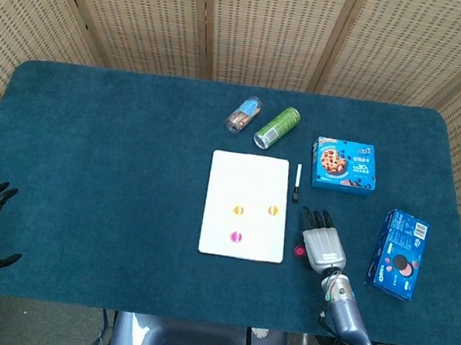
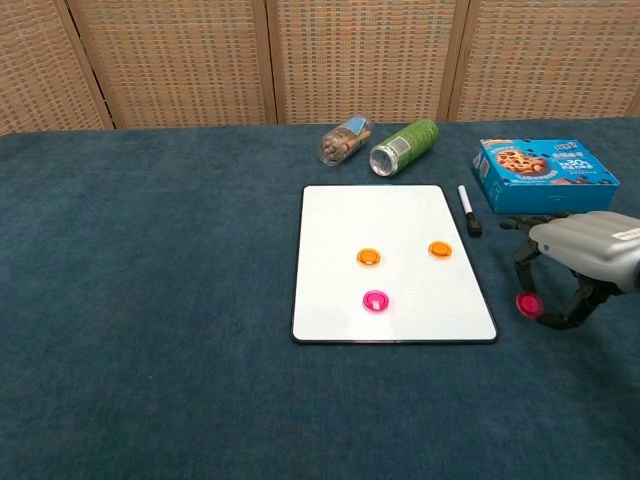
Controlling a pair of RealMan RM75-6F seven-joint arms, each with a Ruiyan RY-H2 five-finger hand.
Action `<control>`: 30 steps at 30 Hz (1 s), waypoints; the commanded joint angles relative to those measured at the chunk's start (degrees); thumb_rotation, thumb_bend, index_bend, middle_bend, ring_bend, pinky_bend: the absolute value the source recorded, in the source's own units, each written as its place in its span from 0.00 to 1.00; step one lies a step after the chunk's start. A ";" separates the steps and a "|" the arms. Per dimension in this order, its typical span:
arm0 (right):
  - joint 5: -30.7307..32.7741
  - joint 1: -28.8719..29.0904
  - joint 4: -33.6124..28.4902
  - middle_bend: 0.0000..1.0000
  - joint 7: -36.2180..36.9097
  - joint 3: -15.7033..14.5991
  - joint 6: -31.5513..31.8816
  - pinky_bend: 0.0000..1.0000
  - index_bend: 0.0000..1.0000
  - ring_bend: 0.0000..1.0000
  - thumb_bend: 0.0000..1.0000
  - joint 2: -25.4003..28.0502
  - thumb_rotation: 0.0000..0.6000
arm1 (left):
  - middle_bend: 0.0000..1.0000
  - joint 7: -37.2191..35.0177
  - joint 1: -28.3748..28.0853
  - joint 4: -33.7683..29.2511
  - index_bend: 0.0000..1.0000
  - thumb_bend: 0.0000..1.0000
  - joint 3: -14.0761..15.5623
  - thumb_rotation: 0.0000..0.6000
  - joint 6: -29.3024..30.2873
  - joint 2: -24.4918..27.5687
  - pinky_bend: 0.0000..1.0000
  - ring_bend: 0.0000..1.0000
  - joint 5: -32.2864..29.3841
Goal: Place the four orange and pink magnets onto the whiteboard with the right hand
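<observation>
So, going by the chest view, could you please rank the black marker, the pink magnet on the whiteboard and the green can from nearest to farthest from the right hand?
1. black marker: just up and left of the right hand, beside the whiteboard.
2. pink magnet: further left, on the whiteboard's lower half.
3. green can: lying behind the whiteboard's far edge.

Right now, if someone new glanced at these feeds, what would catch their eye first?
Probably the whiteboard mid-table, bright against the dark blue cloth, with two orange magnets and one pink magnet already on it. Next, the right hand just right of the board, its fingers around the last pink magnet, which looks tilted.
</observation>
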 commanded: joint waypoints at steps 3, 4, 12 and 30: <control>1.69 2.51 -2.25 0.00 -3.38 2.07 0.08 0.00 0.52 0.00 0.34 -0.30 1.00 | 0.00 -0.16 -0.01 -0.05 0.00 0.00 -0.03 1.00 0.00 0.08 0.00 0.00 -0.05; 2.39 2.98 -2.54 0.00 -4.13 2.44 0.12 0.00 0.52 0.00 0.34 -0.47 1.00 | 0.00 -0.20 -0.02 -0.05 0.00 0.00 -0.03 1.00 -0.03 0.09 0.00 0.00 -0.05; 9.08 7.54 -3.14 0.00 -11.53 4.66 0.97 0.00 0.52 0.00 0.34 -3.30 1.00 | 0.00 -1.05 -0.04 0.12 0.00 0.00 -0.08 1.00 -0.08 0.35 0.00 0.00 -0.14; 16.47 11.97 -0.28 0.00 -16.38 4.59 2.56 0.00 0.52 0.00 0.34 -7.86 1.00 | 0.00 -2.30 -0.27 0.25 0.00 0.00 -0.02 1.00 -0.58 0.85 0.00 0.00 -0.04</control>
